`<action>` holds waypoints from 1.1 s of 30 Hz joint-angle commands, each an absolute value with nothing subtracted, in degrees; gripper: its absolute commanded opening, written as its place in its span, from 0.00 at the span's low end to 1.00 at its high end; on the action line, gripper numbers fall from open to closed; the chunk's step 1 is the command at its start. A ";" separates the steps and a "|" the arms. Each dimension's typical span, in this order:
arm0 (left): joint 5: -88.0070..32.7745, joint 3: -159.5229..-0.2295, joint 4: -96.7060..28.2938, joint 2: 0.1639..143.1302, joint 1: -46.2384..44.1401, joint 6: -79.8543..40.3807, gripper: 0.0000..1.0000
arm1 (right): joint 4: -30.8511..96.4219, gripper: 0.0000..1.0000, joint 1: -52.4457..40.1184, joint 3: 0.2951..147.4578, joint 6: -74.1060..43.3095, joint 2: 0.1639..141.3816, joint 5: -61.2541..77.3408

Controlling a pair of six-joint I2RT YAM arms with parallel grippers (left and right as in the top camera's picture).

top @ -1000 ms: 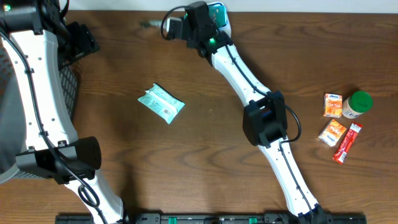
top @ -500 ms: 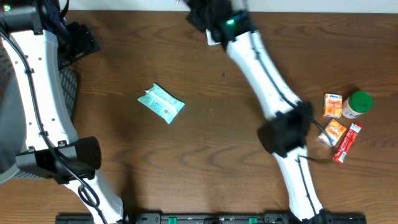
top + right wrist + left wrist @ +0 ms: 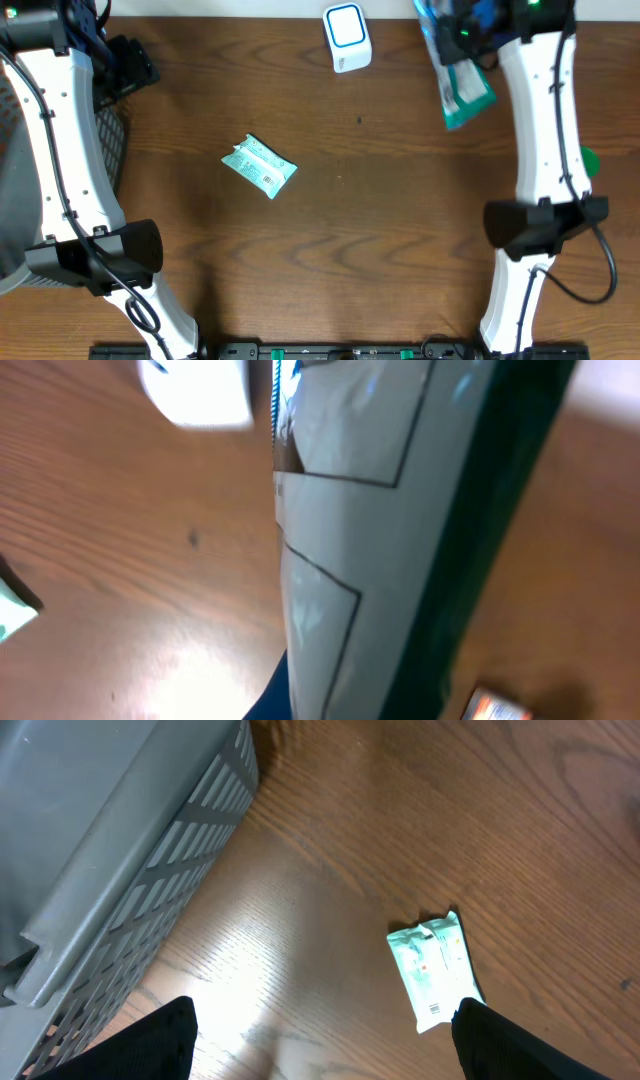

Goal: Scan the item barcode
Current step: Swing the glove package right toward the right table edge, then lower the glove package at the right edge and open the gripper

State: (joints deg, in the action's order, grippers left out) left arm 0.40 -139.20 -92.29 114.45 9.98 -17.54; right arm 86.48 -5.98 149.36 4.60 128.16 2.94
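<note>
Teal and white plastic packet (image 3: 464, 80) hanging in the air over the far right part of the brown wooden worktop (image 3: 380, 230), long side pointing toward the near edge and a bit tilted. Gripped by its long side edge by the right end effector (image 3: 462, 28), clenched tight on it. Blurry in the overhead view. In the right wrist view, same packet (image 3: 380, 530) filling most of the picture, a pale shiny face with a dark green edge.

White box-shaped scanner (image 3: 346, 38) with a blue-ringed window standing at the far edge of the worktop, to the left of the packet and apart from it. Just a white blur at the top left of the right wrist view.

Left end effector (image 3: 325, 1020) released, its two dark fingers (image 3: 150, 1040) spread wide with nothing between them, hanging above the worktop. Next to it, grey plastic basket (image 3: 120, 850) with slotted walls, sitting at the left edge of the worktop.

Small mint-green packet (image 3: 260, 167) lying flat on the middle-left of the worktop, alone, well apart from both end effectors. Small dark mark like a barcode at its near end in the left wrist view.

Bit of a green round lid (image 3: 588, 160) peeking out from behind the right arm. Corner of an orange box (image 3: 492, 707) at the bottom of the right wrist view.
</note>
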 commanded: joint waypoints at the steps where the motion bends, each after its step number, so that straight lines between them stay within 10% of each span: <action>1: 1.13 -139.44 -95.53 114.87 10.22 -16.75 0.82 | 89.27 0.01 -1.26 148.99 1.72 131.28 9.74; 15: 1.13 -139.44 -95.53 114.87 10.22 -16.75 0.82 | 97.34 0.03 8.82 148.70 1.26 149.08 5.02; 21: 1.13 -139.44 -95.53 114.87 10.22 -16.75 0.82 | 97.34 0.81 8.82 148.68 0.54 149.58 1.80; 24: 1.13 -139.44 -95.53 114.87 10.22 -16.75 0.82 | 97.34 0.99 9.04 148.68 -0.45 149.58 -1.17; 30: 1.13 -139.44 -95.53 114.87 10.22 -16.75 0.82 | 97.32 0.99 9.45 148.70 -0.03 149.56 -0.80; 33: 1.13 -139.44 -95.53 114.87 10.22 -16.75 0.82 | 97.30 0.78 9.30 148.70 2.11 149.51 7.33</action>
State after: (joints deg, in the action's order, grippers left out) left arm 0.40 -139.20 -92.29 114.45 9.98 -17.54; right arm 97.27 8.95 148.29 1.21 149.86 1.21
